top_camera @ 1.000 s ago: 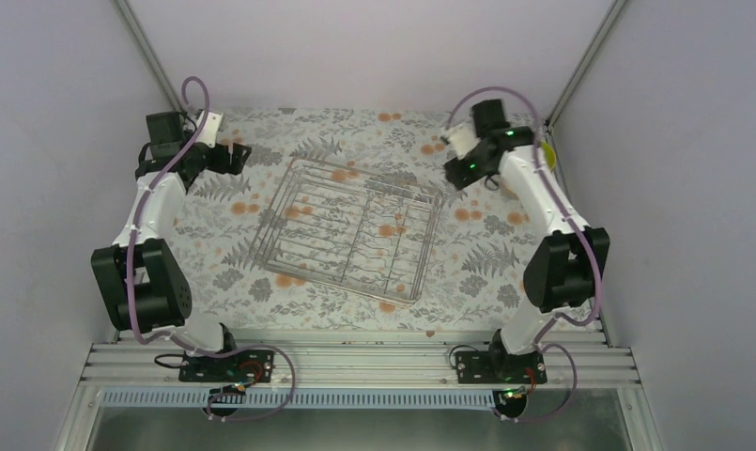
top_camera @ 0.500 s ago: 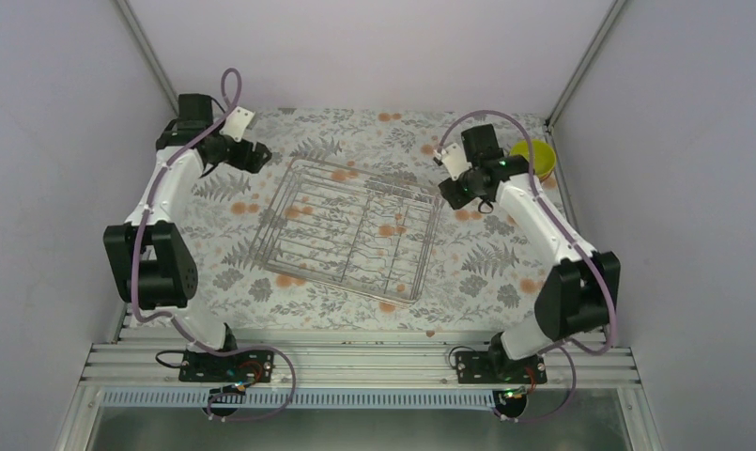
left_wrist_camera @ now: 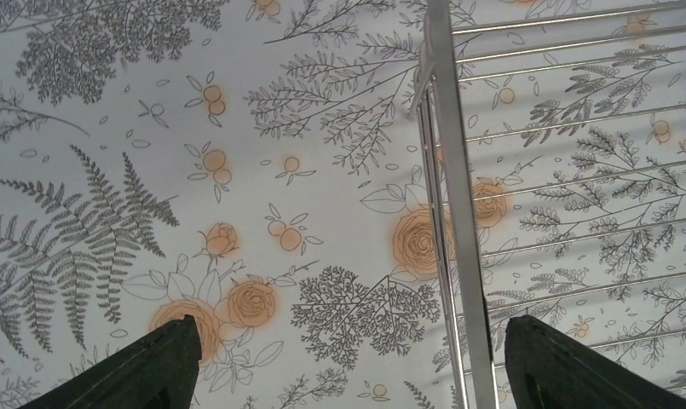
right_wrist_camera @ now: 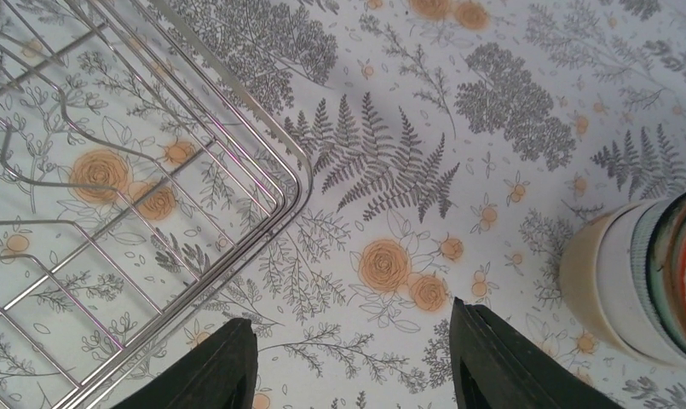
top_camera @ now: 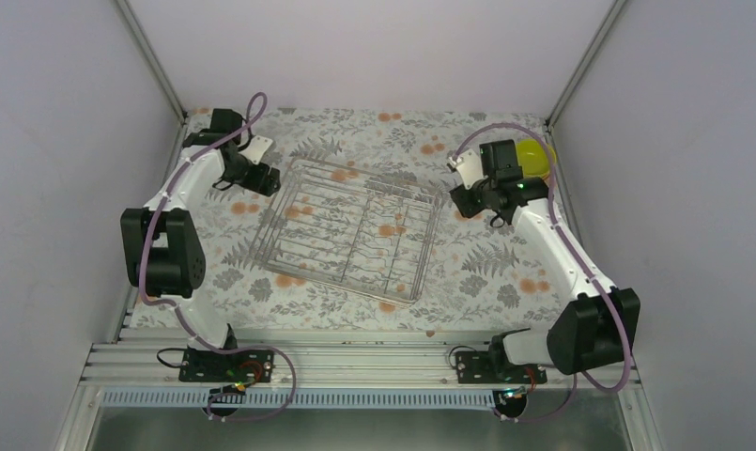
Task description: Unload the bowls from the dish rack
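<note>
At desk point(top_camera: 486, 272) centre: dish rack point(top_camera: 350, 230), no bowls visible in it. Bowls point(right_wrist_camera: 637, 273) stacked at far right desk corner, apart from rack. Left end effector point(left_wrist_camera: 352, 324) spread, empty, above rack's far left corner. Right end effector point(right_wrist_camera: 352, 315) spread, empty, between rack corner and stack. Step judged: unloading done. Next move: lower left end effector to rack's left edge.

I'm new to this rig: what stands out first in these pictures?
The wire dish rack sits empty at the middle of the floral table. A yellow bowl shows in the far right corner, behind the right arm. The left gripper and right gripper hang open, empty.
</note>
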Action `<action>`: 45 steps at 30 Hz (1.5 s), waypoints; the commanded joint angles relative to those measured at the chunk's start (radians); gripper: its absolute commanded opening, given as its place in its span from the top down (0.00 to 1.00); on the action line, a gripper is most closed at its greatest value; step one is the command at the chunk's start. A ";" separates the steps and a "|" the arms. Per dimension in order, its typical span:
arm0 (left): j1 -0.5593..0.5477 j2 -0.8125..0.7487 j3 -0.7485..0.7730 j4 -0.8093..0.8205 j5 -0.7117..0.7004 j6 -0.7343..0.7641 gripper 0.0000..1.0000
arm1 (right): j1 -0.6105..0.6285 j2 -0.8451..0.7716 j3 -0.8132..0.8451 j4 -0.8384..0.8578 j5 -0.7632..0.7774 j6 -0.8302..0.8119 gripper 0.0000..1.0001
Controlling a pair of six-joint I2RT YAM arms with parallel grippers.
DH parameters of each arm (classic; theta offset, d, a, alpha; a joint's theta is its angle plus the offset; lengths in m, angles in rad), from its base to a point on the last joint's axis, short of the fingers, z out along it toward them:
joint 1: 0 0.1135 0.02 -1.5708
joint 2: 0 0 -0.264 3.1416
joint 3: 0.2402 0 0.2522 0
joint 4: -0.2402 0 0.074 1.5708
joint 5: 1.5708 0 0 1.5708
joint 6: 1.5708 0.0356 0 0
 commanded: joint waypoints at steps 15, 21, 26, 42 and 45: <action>-0.087 0.072 -0.054 -0.084 0.009 -0.035 0.62 | -0.044 -0.022 -0.067 0.076 -0.060 0.000 0.47; -0.087 0.028 -0.048 -0.159 0.023 -0.024 0.93 | -0.048 -0.029 -0.065 0.069 -0.072 0.000 0.48; -0.087 -0.018 -0.074 -0.206 0.039 -0.029 0.98 | -0.049 -0.033 -0.069 0.069 -0.085 0.001 0.49; -0.001 0.094 0.030 -0.205 0.224 -0.092 0.98 | -0.047 -0.028 -0.083 0.068 -0.103 0.001 0.49; 0.061 0.149 0.121 -0.260 0.389 -0.062 0.97 | -0.049 -0.021 -0.086 0.068 -0.099 -0.003 0.49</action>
